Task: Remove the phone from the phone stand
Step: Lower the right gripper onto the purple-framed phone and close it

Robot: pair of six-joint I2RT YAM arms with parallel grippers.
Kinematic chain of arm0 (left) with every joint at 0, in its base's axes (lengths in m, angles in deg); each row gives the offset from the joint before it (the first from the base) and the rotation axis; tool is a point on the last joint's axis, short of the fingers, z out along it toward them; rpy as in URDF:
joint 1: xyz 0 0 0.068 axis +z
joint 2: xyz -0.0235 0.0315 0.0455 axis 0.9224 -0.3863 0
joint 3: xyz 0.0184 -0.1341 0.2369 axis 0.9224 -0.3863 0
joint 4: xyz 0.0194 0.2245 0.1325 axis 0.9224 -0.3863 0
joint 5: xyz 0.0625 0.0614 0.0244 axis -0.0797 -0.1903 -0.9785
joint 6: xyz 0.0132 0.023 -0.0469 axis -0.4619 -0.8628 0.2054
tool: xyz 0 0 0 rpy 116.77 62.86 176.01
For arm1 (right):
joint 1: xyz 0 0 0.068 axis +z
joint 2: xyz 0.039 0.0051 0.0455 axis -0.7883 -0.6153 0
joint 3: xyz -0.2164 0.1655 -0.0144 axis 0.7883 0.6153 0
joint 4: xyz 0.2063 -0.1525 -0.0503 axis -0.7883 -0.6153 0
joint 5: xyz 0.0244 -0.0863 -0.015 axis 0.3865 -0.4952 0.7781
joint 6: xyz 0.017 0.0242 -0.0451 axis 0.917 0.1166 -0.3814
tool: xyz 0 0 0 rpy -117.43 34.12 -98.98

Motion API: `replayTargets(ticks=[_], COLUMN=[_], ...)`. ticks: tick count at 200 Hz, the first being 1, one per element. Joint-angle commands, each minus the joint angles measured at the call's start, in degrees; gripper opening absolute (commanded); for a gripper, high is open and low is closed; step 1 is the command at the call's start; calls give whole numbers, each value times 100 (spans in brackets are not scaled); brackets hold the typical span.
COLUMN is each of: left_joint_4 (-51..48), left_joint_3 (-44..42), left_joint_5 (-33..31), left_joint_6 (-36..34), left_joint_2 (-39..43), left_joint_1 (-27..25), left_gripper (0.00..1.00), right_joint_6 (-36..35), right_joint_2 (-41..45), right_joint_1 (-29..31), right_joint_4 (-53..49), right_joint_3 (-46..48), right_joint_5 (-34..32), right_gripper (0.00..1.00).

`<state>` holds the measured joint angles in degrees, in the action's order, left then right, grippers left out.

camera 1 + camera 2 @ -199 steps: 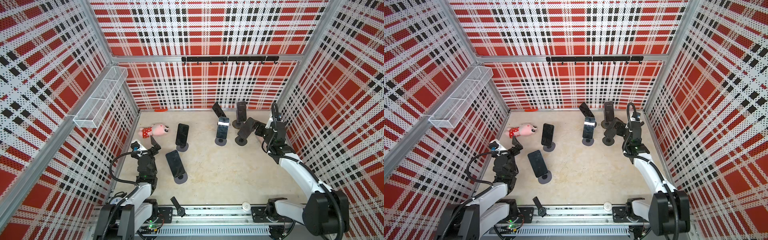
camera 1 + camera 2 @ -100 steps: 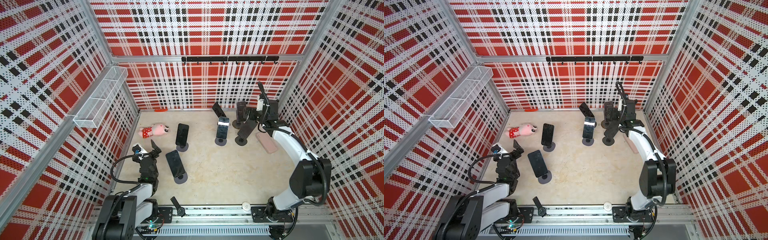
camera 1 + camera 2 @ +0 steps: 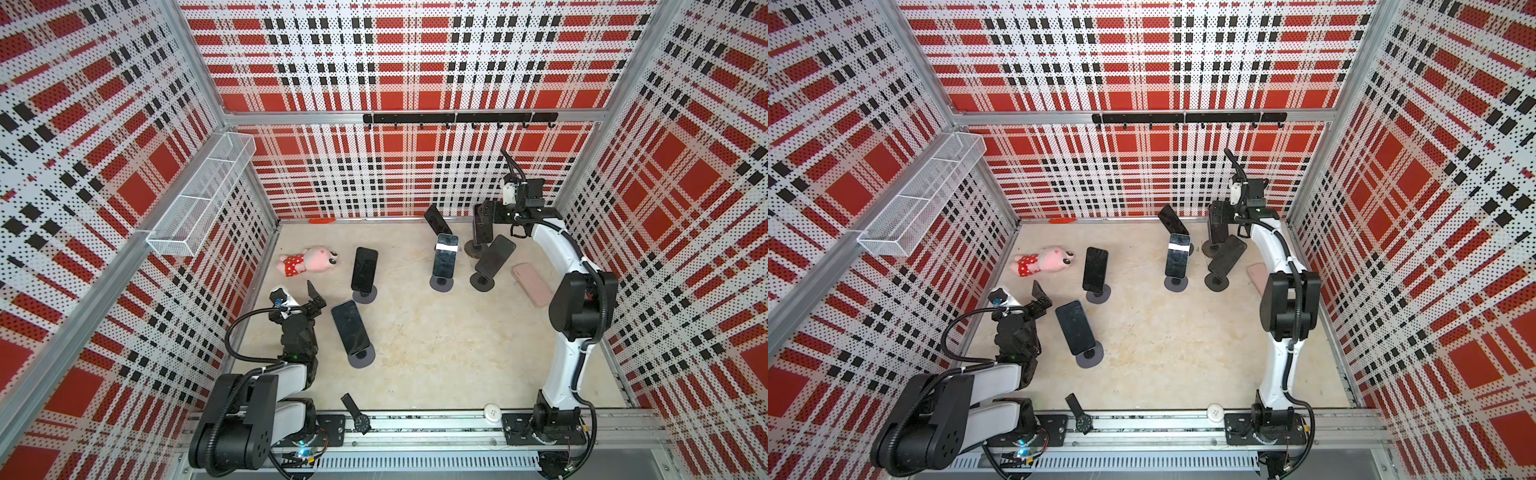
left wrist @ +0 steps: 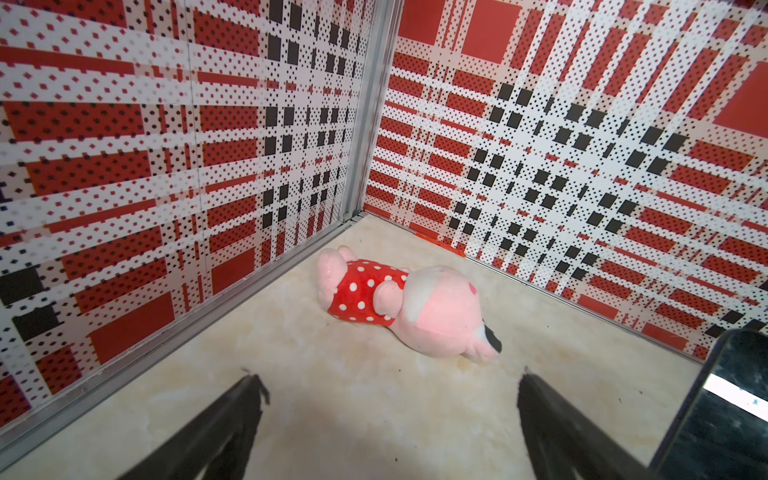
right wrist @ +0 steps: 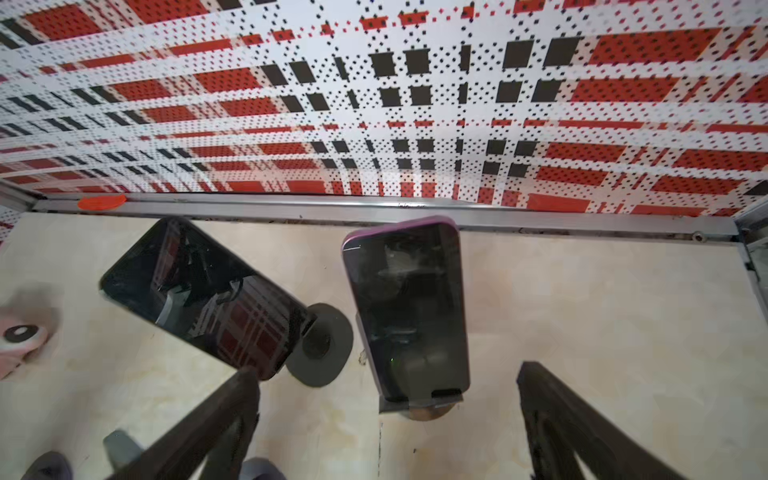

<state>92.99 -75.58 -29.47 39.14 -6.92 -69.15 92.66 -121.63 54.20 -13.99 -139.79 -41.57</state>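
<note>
R gripper (image 5: 386, 370), jaws spread wide & gripping nothing, is hovering over the purple-edged phone (image 5: 405, 307), which is standing nearly upright in its stand (image 5: 419, 405) by the rear wall (image 5: 415, 104). A sec ago that arm was sitting lower, over the right of the table (image 3: 436, 340); it's swung back since, uncovering a pink phone (image 3: 532, 284) lying flat there. L gripper (image 4: 388, 382), also wide & empty, is idling near the plush toy (image 4: 411, 307), approx. where it was.
</note>
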Motion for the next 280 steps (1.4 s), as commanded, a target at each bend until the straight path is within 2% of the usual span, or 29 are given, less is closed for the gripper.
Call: replayTargets(ticks=[1, 30, 56, 77, 158, 209, 258, 280], left_joint_4=[189, 94, 49, 49, -23, -89, -280, -338], left_joint_3=[95, 195, 238, 266, 403, 476, 587, 641], left_joint_5=[118, 78, 103, 69, 51, 85, -163, -165], left_joint_6=[-134, -150, -152, -140, -131, -122, -23, -23], left_joint_2=[-77, -142, -182, -227, -369, -425, -482, -524], left_joint_1=[-11, -41, -33, -33, -27, -7, -6, -10], left_gripper=[98, 98, 98, 98, 98, 98, 98, 98], right_joint_6=[-375, -471, -491, -444, -288, -402, -653, -723], right_joint_2=[-173, -524, -876, -1086, -1647, -1737, -1736, -1793], right_joint_1=[-21, -19, -32, -29, -41, -41, -36, -41], right_joint_4=[-92, -128, -233, -169, -77, -99, -182, -285], right_joint_3=[-360, -825, -1236, -1443, -1867, -1877, -1870, -1947], right_joint_5=[-267, -397, -51, -14, 537, 122, 139, 156], right_gripper=[100, 100, 100, 100, 100, 100, 99, 95])
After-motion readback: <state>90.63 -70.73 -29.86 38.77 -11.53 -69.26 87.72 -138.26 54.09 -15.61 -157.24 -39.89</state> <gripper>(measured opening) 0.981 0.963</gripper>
